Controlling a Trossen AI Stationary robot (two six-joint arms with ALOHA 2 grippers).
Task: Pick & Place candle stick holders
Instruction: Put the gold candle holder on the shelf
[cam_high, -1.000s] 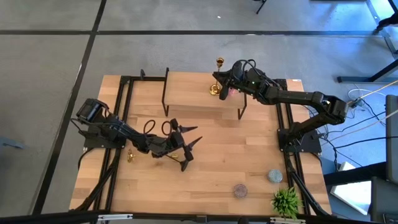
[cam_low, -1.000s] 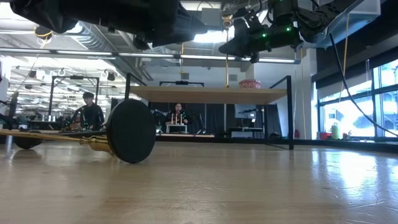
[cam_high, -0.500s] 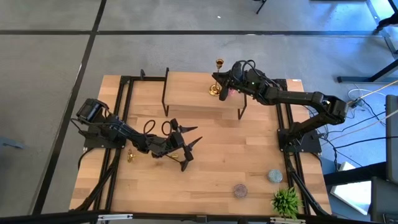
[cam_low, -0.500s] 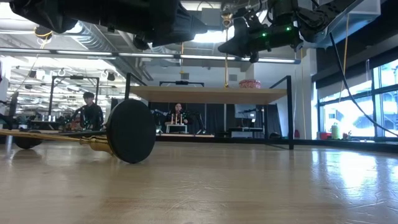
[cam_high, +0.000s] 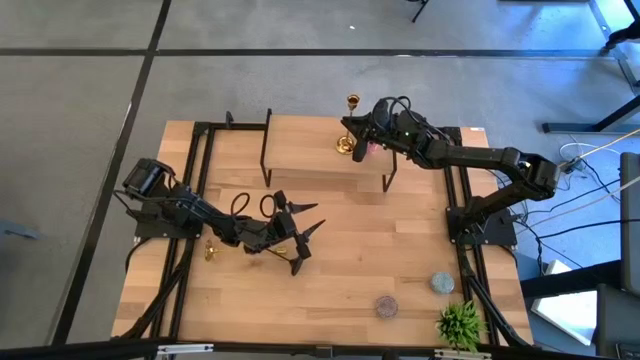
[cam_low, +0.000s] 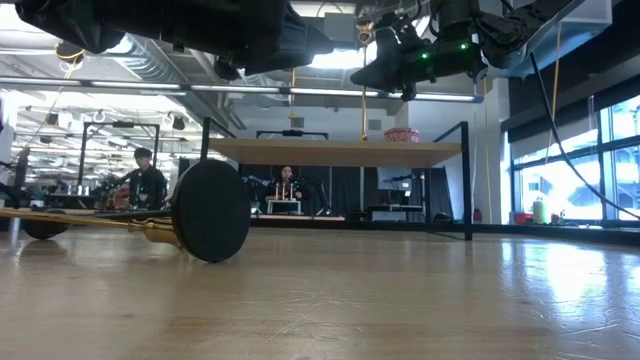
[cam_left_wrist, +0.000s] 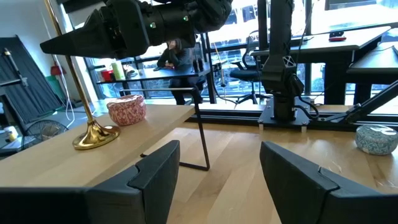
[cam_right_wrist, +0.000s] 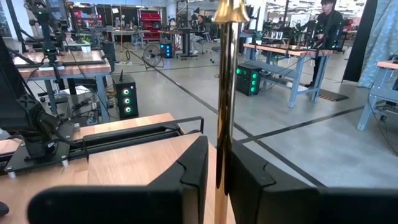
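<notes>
A raised wooden shelf on thin black metal legs (cam_high: 325, 155) stands at the far middle of the light wooden table (cam_high: 400, 260). On the shelf's right end stands an upright shiny gold candle stick holder (cam_high: 345, 145), with a small round pink patterned pot (cam_left_wrist: 126, 109) just beside it. The right gripper (cam_high: 352, 128) is over that end of the shelf, clamped on the holder's stem. In front of the shelf, toward the table's left, the left gripper (cam_high: 305, 240) hangs with fingers spread, and a second gold candle stick holder (cam_low: 150, 228) lies on its side on the table. Well in front of the shelf, at the table's near right corner, sit a small green leafy plant (cam_high: 460, 323) and two small round patterned pots (cam_high: 386, 305).
</notes>
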